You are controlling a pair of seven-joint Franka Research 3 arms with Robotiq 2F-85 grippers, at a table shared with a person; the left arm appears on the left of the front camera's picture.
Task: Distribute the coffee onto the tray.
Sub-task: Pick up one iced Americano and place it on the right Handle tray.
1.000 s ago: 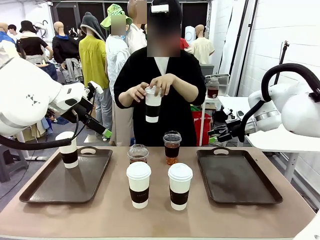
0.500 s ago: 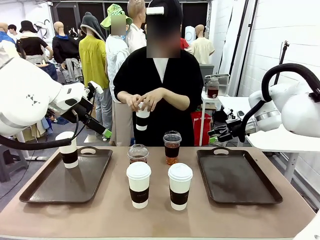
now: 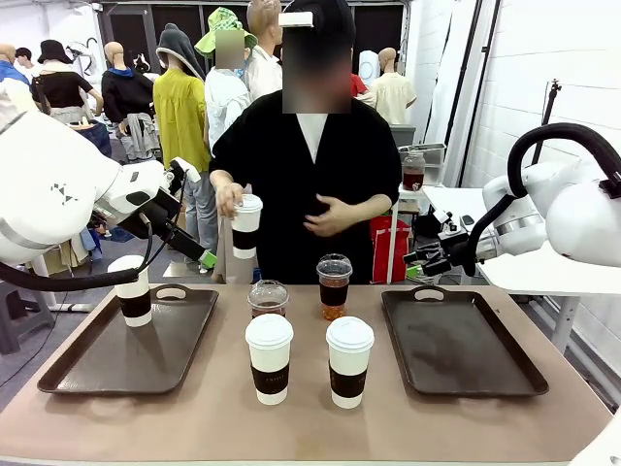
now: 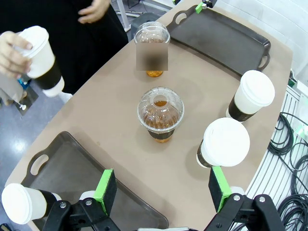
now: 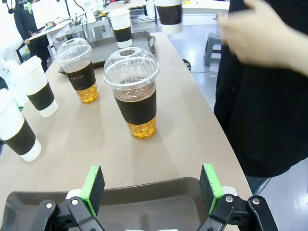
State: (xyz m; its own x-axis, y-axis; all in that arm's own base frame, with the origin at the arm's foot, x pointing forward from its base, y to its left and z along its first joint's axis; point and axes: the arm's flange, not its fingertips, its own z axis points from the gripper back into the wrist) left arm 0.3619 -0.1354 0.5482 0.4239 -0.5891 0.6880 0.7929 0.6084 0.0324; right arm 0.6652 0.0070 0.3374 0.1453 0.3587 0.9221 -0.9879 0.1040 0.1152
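Note:
Two white lidded coffee cups [image 3: 270, 357] [image 3: 349, 361] stand at the table's front centre. Behind them are two clear dome-lidded cups [image 3: 268, 297] [image 3: 334, 285]. Another white cup [image 3: 131, 289] stands on the far corner of the left tray [image 3: 116, 359]. The person holds one more white cup [image 3: 246, 225] in one hand above the far edge. My left gripper [image 4: 162, 188] hovers open above the left tray's inner side, holding nothing. My right gripper [image 5: 152, 186] hangs open over the bare right tray [image 3: 456, 340], also holding nothing.
The person stands at the far side, the other hand [image 3: 330, 216] held at the waist. Bare table lies between the cups and both trays. Beyond the table are dressed dummies and a red box [image 3: 388, 243].
The person's cup came down from chest height and moved toward the picture's left, now held in one hand. Neither arm has moved.

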